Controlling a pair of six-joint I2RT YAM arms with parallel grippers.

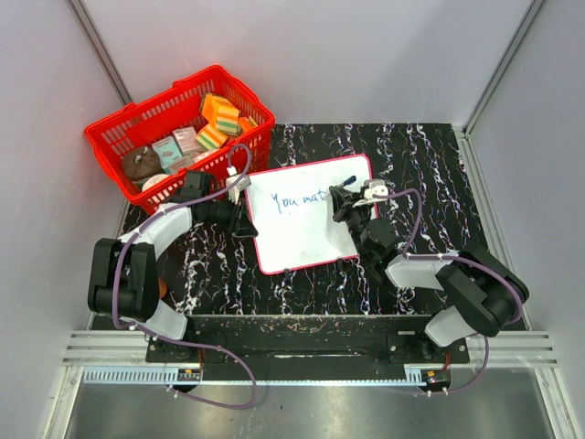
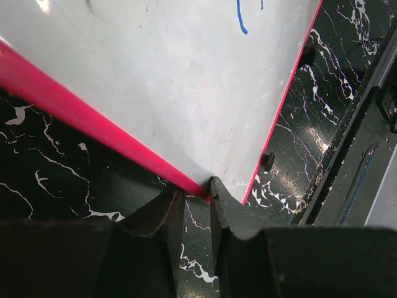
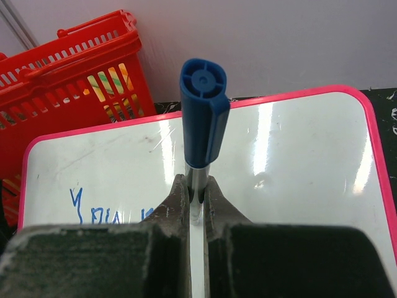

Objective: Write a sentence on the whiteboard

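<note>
In the middle of the worktop (image 1: 411, 165), the board (image 1: 302, 240) is propped up at a slant, turned a little off square, with its red frame all round and two small black feet (image 2: 267, 160) showing on the near edge. The sentence (image 1: 297, 198) is sitting in the upper left part of the board, in thin blue marker, reading "You mat". The left fingers (image 2: 158, 217) are standing narrow and pinching the red frame on the board's left side, right at the near corner in the wrist view. The right fingers (image 3: 177, 202) are clamping a marker (image 3: 203, 105) by its pale barrel, with the blue capped end pointing up at the wrist camera and the tip hidden below the fingers. In the top view the right fingers are hanging over the board's right half, just right of the last letter; whether the tip is touching, cannot tell. A red basket (image 1: 151, 123) is sitting at the far left, near the board's far-left corner, holding sponges and small packs.
</note>
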